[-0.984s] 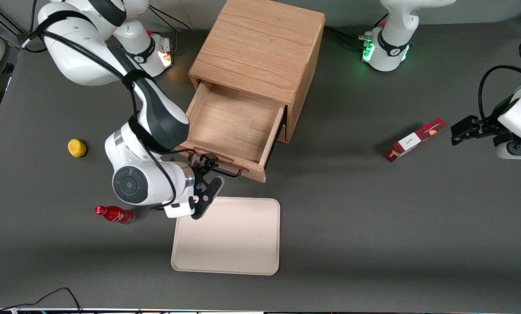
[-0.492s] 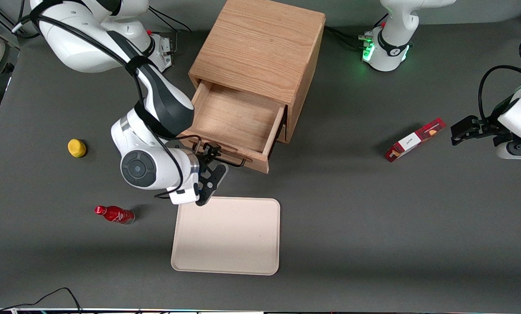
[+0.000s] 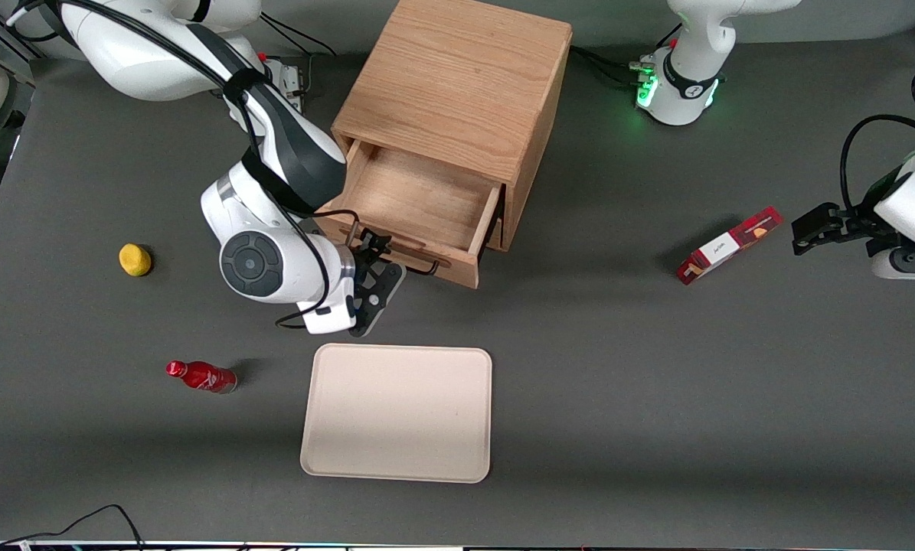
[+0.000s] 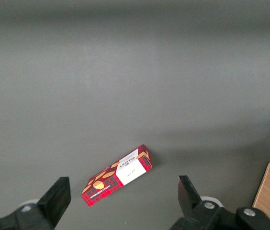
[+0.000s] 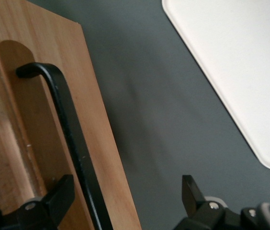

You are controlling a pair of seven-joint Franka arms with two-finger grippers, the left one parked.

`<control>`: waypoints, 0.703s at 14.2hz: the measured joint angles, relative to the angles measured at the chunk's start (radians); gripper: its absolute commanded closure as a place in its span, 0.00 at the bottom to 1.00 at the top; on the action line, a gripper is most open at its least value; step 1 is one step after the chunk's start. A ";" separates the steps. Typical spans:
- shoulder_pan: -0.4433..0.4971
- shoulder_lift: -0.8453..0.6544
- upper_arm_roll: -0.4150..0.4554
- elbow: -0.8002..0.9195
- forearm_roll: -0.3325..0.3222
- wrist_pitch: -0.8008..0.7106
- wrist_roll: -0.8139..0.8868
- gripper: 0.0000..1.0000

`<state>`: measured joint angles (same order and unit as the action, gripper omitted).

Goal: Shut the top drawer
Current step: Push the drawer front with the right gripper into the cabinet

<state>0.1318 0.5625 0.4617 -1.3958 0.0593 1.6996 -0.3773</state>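
Note:
The light oak cabinet (image 3: pixel 465 84) stands at the table's middle, with its top drawer (image 3: pixel 419 203) partly pulled out and empty inside. A black wire handle (image 3: pixel 415 264) runs along the drawer front (image 5: pixel 44 120); the same handle (image 5: pixel 63 120) crosses the right wrist view. My right gripper (image 3: pixel 377 264) is open and sits against the drawer front, its fingers spread wide around the handle and the front's edge. One fingertip (image 5: pixel 61 194) lies over the wood, the other (image 5: pixel 190 189) over the grey table. The lower drawer is hidden under the open one.
A cream tray (image 3: pixel 397 413) lies just nearer the camera than the drawer front. A red bottle (image 3: pixel 200 376) and a yellow fruit (image 3: pixel 135 259) lie toward the working arm's end. A red box (image 3: pixel 727 245) lies toward the parked arm's end, also the box (image 4: pixel 118 175).
The gripper has moved toward the cabinet, and the drawer has slid in with it. The gap between the drawer front and the tray has widened.

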 measured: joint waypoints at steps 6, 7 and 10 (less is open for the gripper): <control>-0.002 -0.062 0.001 -0.100 0.035 0.049 0.001 0.00; -0.002 -0.071 0.001 -0.117 0.038 0.051 0.001 0.00; -0.002 -0.095 0.001 -0.152 0.056 0.067 0.002 0.00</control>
<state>0.1297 0.4672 0.4630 -1.5475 0.1155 1.7669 -0.3754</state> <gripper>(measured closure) 0.000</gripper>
